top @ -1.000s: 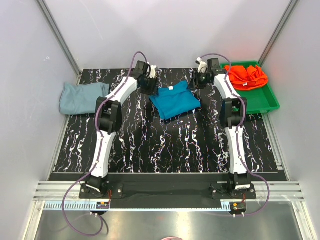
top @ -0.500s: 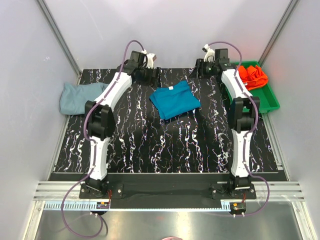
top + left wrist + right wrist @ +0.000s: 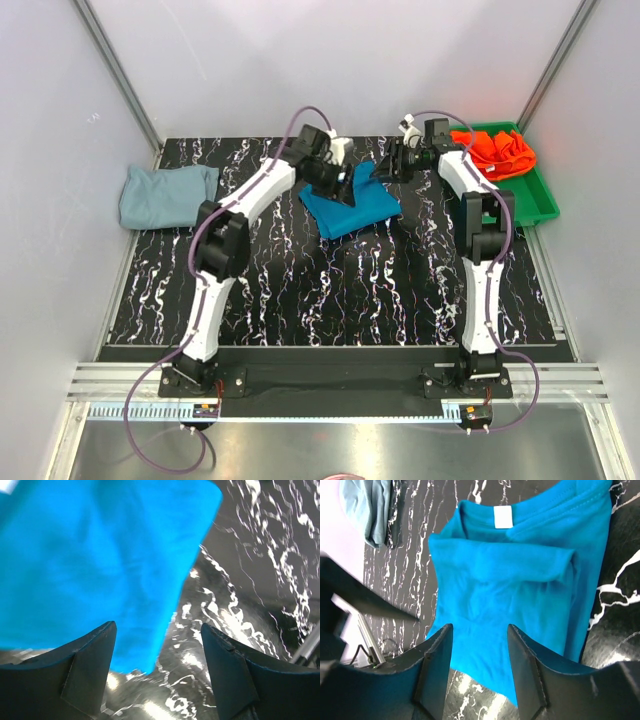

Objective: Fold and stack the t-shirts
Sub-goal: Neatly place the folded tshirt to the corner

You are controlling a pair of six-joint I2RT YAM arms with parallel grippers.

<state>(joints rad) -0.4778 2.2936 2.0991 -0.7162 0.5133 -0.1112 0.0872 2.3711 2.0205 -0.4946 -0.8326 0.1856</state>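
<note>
The folded teal-blue t-shirt [image 3: 352, 210] lies at the back middle of the table, its white neck tag [image 3: 503, 517] toward the far edge. My left gripper [image 3: 345, 182] hovers over the shirt's left part, open and empty. In the left wrist view the teal-blue t-shirt [image 3: 100, 555] ends just ahead of the left gripper [image 3: 157, 627]. My right gripper [image 3: 388, 166] is at the shirt's back right corner, also open. In the right wrist view the teal-blue t-shirt [image 3: 505, 585] lies under the right gripper [image 3: 480, 627]. The pale grey-blue t-shirt [image 3: 160, 193] lies far left. The orange-red t-shirt [image 3: 495, 152] is bunched in the tray.
The green tray [image 3: 530, 207] stands at the back right corner. Metal frame posts and grey walls close in the table's back and sides. The grey-blue shirt [image 3: 377, 510] shows in the right wrist view's upper left, with the left arm [image 3: 350, 595] below it.
Both grippers opened and lifted back from the teal shirt's far corners. They then came in again, the left over the shirt's left part, the right to its back right corner.
</note>
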